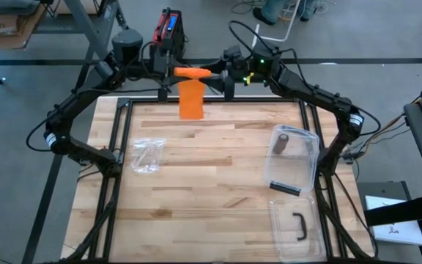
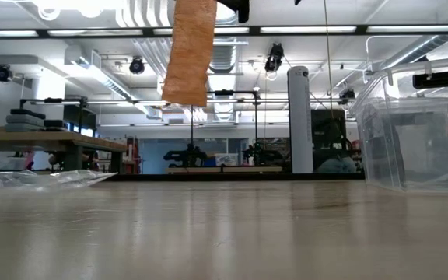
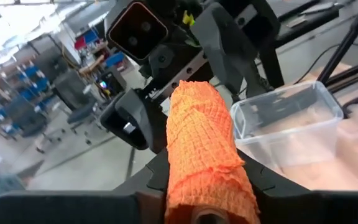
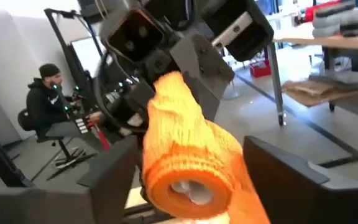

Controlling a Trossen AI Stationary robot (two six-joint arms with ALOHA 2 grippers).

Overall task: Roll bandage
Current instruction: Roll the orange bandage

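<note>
Orange bandage roll (image 1: 192, 72) gripped in left jaws, tail hanging.

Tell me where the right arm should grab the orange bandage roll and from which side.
Grip the free end of the bandage roll, coming end-on from the right; it lies level, its other end held by the left gripper, its tail hanging below.

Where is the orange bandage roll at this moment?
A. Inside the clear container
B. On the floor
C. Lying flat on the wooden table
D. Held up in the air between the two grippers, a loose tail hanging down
D: the orange bandage roll sits between the left gripper and right gripper, its tail dangling above the table.
</note>
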